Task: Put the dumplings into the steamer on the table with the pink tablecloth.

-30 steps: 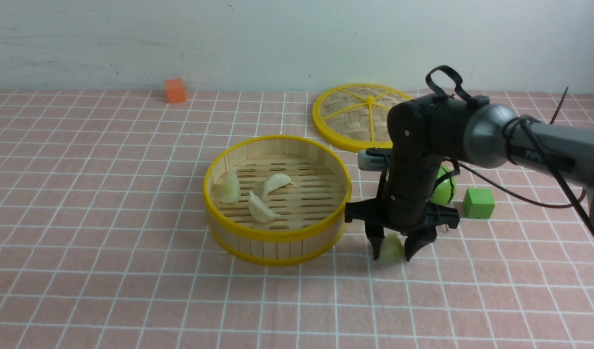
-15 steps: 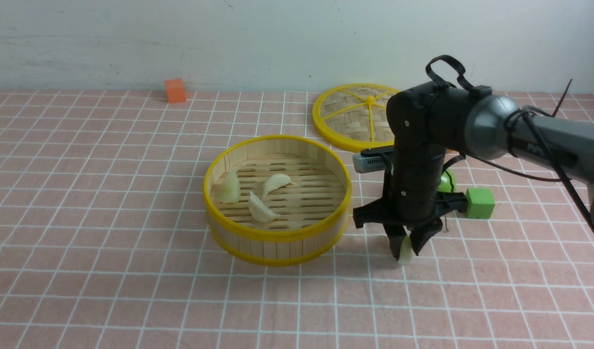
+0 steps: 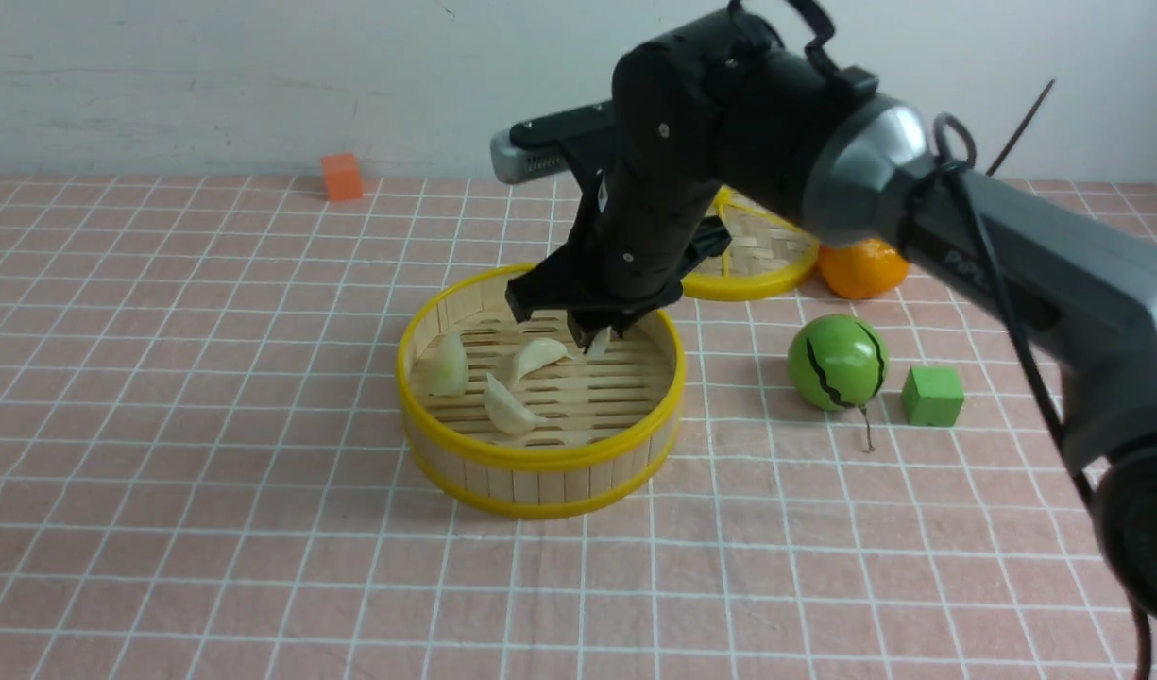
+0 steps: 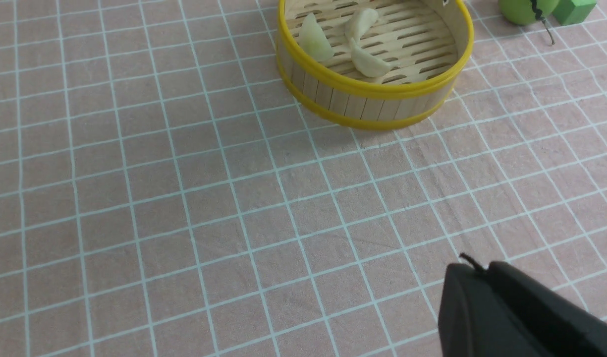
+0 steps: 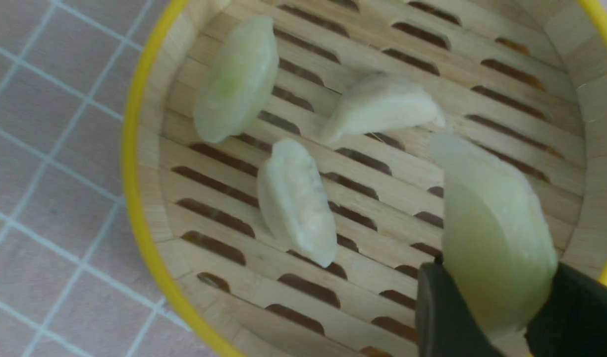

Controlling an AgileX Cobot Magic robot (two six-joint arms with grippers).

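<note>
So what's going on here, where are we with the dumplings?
The right pincer is clamped on one dumpling and holds it over the slatted floor of the steamer, not yet released. Three other dumplings already lie inside the steamer. No dumpling shows on the pink tablecloth, so this looks like the last one to drop in.

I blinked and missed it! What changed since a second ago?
The right gripper closed on the dumpling lying on the cloth, lifted it and carried it left, over the steamer. The three dumplings inside, the green ball and the lid stayed put.
</note>
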